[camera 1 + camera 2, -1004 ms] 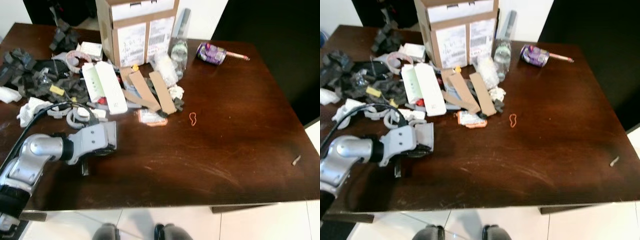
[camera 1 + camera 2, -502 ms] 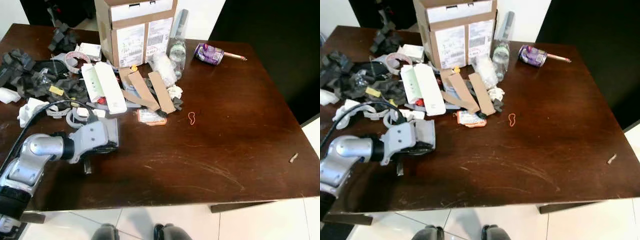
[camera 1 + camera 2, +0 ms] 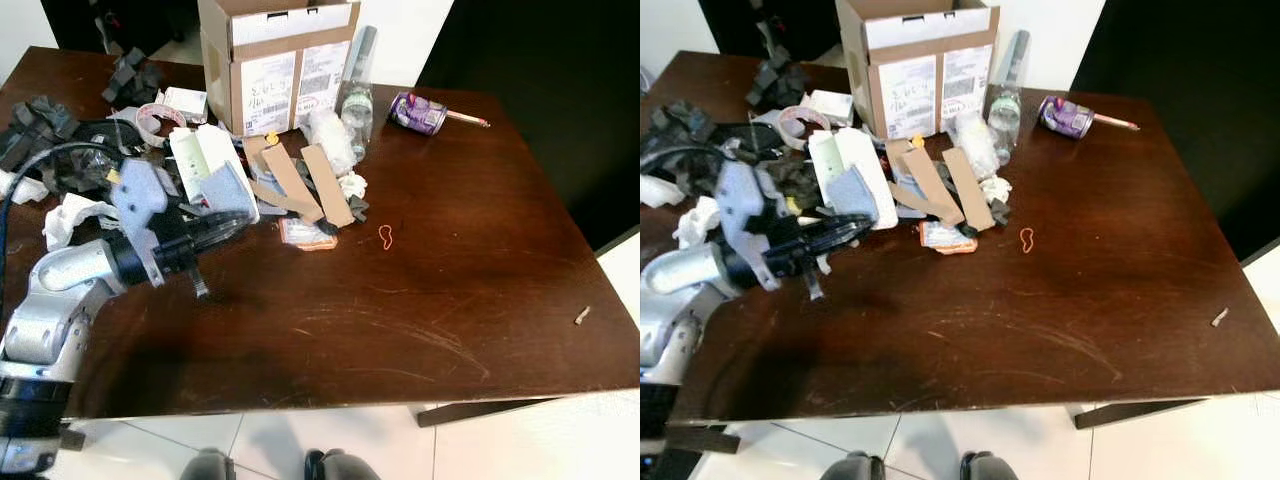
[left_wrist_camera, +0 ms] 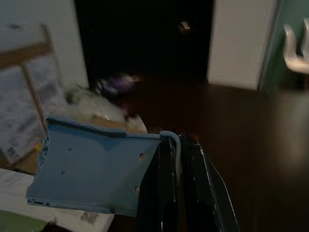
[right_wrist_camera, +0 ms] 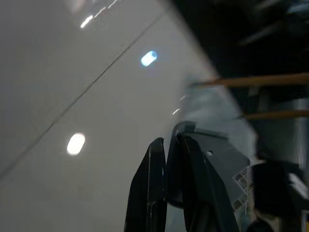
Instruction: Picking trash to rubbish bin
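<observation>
Trash lies heaped on the left and back of a dark wooden table (image 3: 470,300): black foam scraps (image 3: 45,135), cardboard strips (image 3: 325,185), a white box (image 3: 200,155), crumpled paper. My left gripper (image 3: 238,221) hovers above the front of that heap, shut on the edge of a flat blue-grey piece (image 3: 228,188) that stands up from its fingers. In the left wrist view that piece (image 4: 94,176) has small holes and a curled rim over the fingertips (image 4: 193,150). My right gripper (image 5: 166,142) hangs over pale floor tiles, shut on a grey flat piece (image 5: 212,154).
A cardboard box (image 3: 275,55) stands at the back with a plastic bottle (image 3: 357,100) beside it. A purple can (image 3: 417,110) and a pencil lie at the back right. An orange rubber band (image 3: 385,236) lies mid-table, a small scrap (image 3: 581,315) near the right edge.
My left arm has risen from the table's front left and swung toward the heap. It now holds the blue-grey piece up in the air, wrist turned.
</observation>
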Robot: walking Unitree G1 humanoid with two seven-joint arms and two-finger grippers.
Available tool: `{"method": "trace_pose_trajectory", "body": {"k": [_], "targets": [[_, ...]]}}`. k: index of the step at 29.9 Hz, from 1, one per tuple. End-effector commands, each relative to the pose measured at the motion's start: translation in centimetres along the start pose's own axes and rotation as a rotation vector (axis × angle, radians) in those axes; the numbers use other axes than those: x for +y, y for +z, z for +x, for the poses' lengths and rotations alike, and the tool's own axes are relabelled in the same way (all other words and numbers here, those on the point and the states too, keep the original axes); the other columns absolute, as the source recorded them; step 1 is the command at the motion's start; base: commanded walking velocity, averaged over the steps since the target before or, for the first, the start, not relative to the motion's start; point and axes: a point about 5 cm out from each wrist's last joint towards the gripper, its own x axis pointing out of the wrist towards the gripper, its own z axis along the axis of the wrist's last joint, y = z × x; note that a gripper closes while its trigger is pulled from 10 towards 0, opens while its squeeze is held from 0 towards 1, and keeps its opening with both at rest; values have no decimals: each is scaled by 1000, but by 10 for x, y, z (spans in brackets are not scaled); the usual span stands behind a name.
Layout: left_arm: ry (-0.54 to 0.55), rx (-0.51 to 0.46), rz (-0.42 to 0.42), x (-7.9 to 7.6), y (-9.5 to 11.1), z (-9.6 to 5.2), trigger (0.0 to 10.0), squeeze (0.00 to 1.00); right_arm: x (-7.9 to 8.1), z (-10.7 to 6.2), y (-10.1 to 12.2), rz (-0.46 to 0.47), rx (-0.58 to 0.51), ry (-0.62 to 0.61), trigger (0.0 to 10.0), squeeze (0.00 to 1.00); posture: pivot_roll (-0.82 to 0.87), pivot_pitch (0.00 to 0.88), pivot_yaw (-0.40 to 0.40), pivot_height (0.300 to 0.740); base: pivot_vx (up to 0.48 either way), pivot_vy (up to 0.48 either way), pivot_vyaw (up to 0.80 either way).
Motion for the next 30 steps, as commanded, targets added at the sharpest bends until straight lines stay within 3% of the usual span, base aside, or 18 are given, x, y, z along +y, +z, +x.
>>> {"method": "trace_pose_trajectory", "body": {"k": [1,2,3,4,5,6,8,9,10,12,13,15,24,27,30], "targets": [[19,-20,-30,-5,-1,1,4431,0,4,-2,-11,-58,41,36,10000,0,124,241,-110,740,0,0,0],[40,-36,-44,-7,-1,2,3608,0,19,-6,-19,-101,55,87,10000,0,129,238,-107,740,0,0,0],[40,-36,-44,-7,-1,2,3608,0,19,-6,-19,-101,55,87,10000,0,129,238,-107,740,0,0,0],[62,-48,-56,-9,-2,4,3020,0,31,-9,-24,-141,61,138,10000,0,134,234,-106,740,0,0,0],[62,-48,-56,-9,-2,4,3020,0,31,-9,-24,-141,61,138,10000,0,134,234,-106,740,0,0,0],[86,-61,-76,-10,-2,4,3529,0,43,-13,-29,-182,64,181,10000,0,138,231,-104,740,0,0,0],[86,-61,-76,-10,-2,4,3529,0,43,-13,-29,-182,64,181,10000,0,138,231,-104,740,0,0,0],[105,-71,-92,-12,-3,6,5373,0,55,-18,-33,-233,62,234,10000,0,147,226,-103,740,0,0,0],[124,-76,-114,-17,-5,8,10000,0,70,-24,-38,-285,60,292,10000,0,159,219,-101,740,0,0,0],[172,-75,-157,-25,-11,12,10000,0,95,-37,-47,-375,52,389,10000,0,169,213,-99,740,0,0,0],[172,-75,-157,-25,-11,12,10000,0,95,-37,-47,-375,52,389,10000,0,169,213,-99,740,0,0,0],[218,-65,-198,-30,-15,15,10000,0,112,-46,-53,-444,42,460,10000,0,179,206,-99,740,0,0,0],[269,-53,-266,-50,-29,23,10000,0,148,-73,-72,-620,22,630,10000,0,207,166,-95,740,0,0,0],[272,-52,-274,-51,-31,25,10000,0,151,-75,-74,-634,19,641,10000,0,207,166,-95,740,0,0,0],[255,-42,-294,-63,-34,32,10000,0,163,-86,-80,-697,4,700,10000,0,213,152,-90,740,0,0,0]]}}
